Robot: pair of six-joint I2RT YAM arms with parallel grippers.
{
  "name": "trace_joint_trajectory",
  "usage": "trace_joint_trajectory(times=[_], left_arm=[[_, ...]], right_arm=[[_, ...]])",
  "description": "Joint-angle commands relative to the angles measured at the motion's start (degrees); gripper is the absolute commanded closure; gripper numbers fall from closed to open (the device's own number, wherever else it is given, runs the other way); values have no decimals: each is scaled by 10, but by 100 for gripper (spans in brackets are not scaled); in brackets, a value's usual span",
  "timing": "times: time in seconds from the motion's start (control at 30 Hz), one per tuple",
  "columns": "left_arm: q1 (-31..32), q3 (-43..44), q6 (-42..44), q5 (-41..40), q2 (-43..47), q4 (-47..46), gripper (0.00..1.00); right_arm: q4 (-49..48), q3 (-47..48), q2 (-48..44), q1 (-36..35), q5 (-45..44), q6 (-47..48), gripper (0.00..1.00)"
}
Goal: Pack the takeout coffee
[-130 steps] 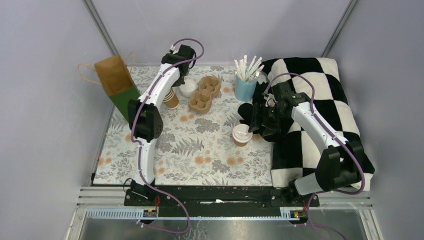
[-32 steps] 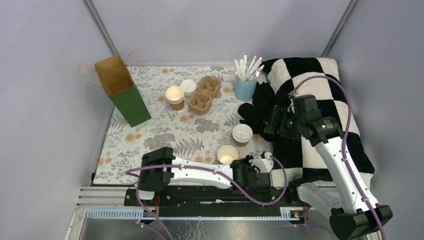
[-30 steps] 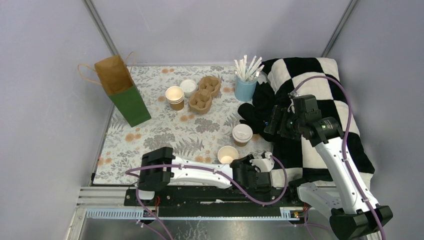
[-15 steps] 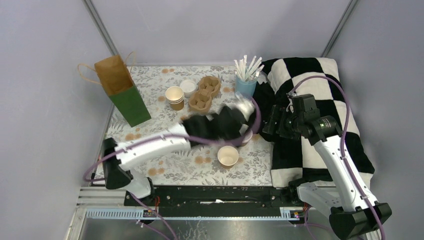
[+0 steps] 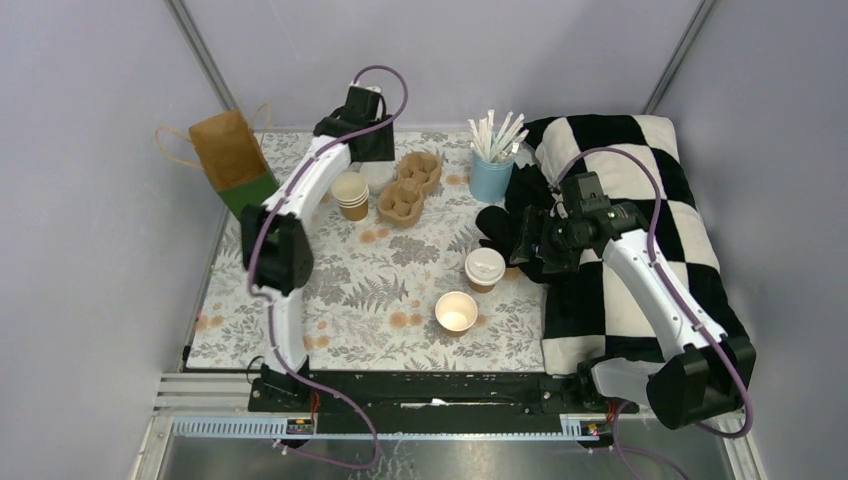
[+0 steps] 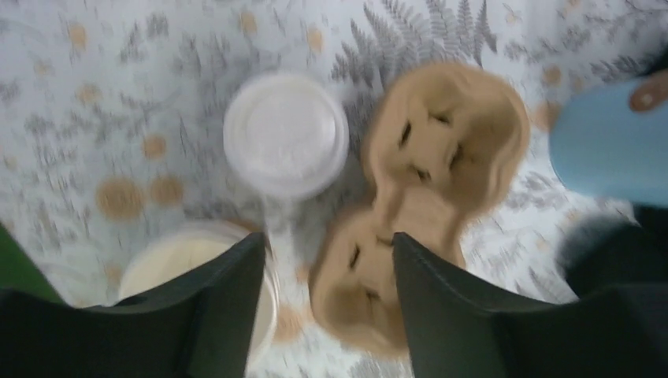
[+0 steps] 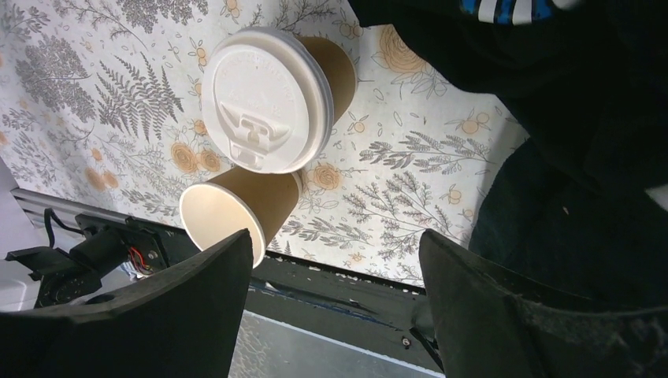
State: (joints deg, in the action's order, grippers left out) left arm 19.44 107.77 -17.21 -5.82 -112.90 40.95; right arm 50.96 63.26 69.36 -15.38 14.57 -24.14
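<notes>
The left gripper (image 6: 327, 240) is hovering with its fingers spread and nothing between them, above a loose white lid (image 6: 285, 134) lying just beside the pulp cup carrier (image 6: 425, 197) at the far side of the floral table (image 5: 340, 300). The right gripper (image 7: 335, 244) is likewise standing spread and empty (both fingers clear of the cup), near the lidded kraft cup (image 5: 484, 267), which is standing upright mid-table near the checked blanket (image 5: 640, 170). The second kraft cup (image 5: 456, 311) is sitting open and unlidded, a little nearer the arm bases.
</notes>
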Motion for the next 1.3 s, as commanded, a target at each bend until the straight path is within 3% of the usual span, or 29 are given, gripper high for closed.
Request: trace_joint_trajectory(times=[0.0, 0.07, 0.2, 0.3, 0.5, 1.27], left_arm=[[-7, 162, 31, -22, -126, 0, 43], [-9, 225, 27, -26, -178, 10, 55], [-13, 283, -12, -37, -233, 23, 57], [-13, 276, -44, -36, -241, 4, 57], [-12, 251, -57, -53, -246, -22, 66], [-2, 248, -43, -80, -288, -24, 70]], right_arm=[[10, 46, 30, -3, 18, 22, 17], [13, 52, 45, -3, 19, 29, 17], [19, 64, 67, -3, 14, 40, 17], [17, 67, 79, -3, 14, 45, 17], [17, 69, 93, -2, 18, 54, 17], [11, 60, 90, -3, 22, 51, 17]])
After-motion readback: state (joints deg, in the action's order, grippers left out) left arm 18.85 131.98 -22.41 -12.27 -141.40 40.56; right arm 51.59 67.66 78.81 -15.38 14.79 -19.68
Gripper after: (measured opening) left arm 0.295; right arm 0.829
